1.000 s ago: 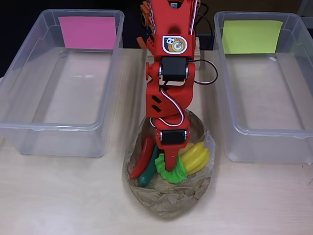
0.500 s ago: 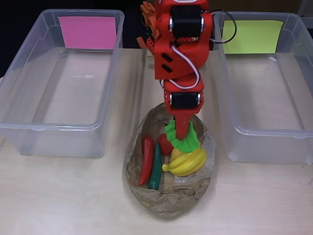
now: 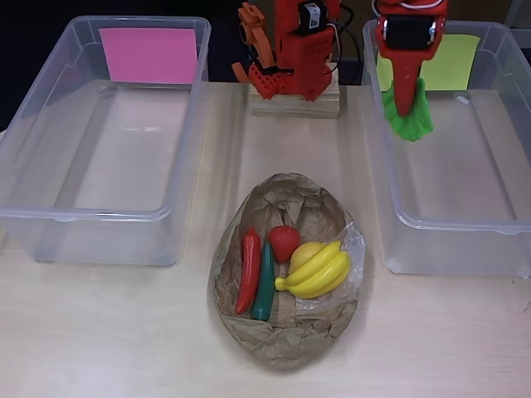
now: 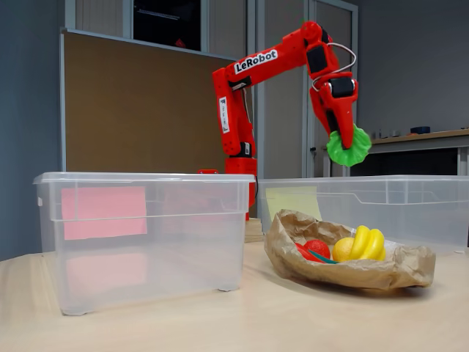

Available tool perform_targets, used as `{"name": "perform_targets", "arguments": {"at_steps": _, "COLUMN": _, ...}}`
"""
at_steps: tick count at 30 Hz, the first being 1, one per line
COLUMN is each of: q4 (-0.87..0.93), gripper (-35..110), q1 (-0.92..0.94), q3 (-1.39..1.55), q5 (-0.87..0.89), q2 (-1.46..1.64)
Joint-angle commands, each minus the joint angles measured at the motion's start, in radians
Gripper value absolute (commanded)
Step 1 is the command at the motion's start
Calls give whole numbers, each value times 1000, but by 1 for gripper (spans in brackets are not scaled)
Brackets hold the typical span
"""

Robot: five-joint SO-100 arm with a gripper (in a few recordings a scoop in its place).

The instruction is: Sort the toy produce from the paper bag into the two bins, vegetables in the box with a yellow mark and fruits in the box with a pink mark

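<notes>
Gripper [image 3: 405, 106] on my red arm is pinching a frilly green toy lettuce leaf [image 3: 411, 118], with the jaws pressed onto it. In the overhead view it hangs over the far part of the clear plastic bin with the yellow mark [image 3: 452, 211], on the right. From the fixed view I see the leaf [image 4: 349, 147] held well above that bin's rim [image 4: 410, 192], not touching it, with the gripper [image 4: 340, 126] pointing down.

The clear plastic bin with the pink mark [image 3: 50, 157] sits on the left, and I see nothing inside it. The yellow-marked bin also looks bare on its floor.

Between the bins, nearer to me, the crumpled brown paper bag [image 3: 286, 332] lies open on the pale wooden table [image 3: 108, 332]. Inside it, in the overhead view, I count a red chili pepper [image 3: 247, 270] at the left, a dark green cucumber [image 3: 265, 282] just beside it, a red strawberry-like piece [image 3: 284, 242] farther back, a small round yellow-orange fruit [image 3: 304, 251] and a bunch of yellow bananas [image 3: 319, 272] at the right
</notes>
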Motion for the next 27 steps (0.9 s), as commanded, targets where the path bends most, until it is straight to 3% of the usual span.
{"name": "perform_targets", "arguments": {"at_steps": 1, "q4": 14, "gripper": 0, "q1": -216, "q3": 32, "q5": 397, "q2": 69}}
{"name": "perform_targets", "arguments": {"at_steps": 8, "q4": -55, "gripper": 0, "q1": -603, "q3": 78, "q5": 1132, "q2": -26}}
{"name": "perform_targets", "arguments": {"at_steps": 15, "q4": -239, "gripper": 0, "q1": -857, "q3": 202, "q5": 1644, "q2": -146}}
{"name": "perform_targets", "arguments": {"at_steps": 22, "q4": -589, "gripper": 0, "q1": -953, "q3": 408, "q5": 1810, "q2": -242}}
{"name": "perform_targets", "arguments": {"at_steps": 27, "q4": -681, "gripper": 2, "q1": -968, "q3": 430, "q5": 1819, "q2": -324}}
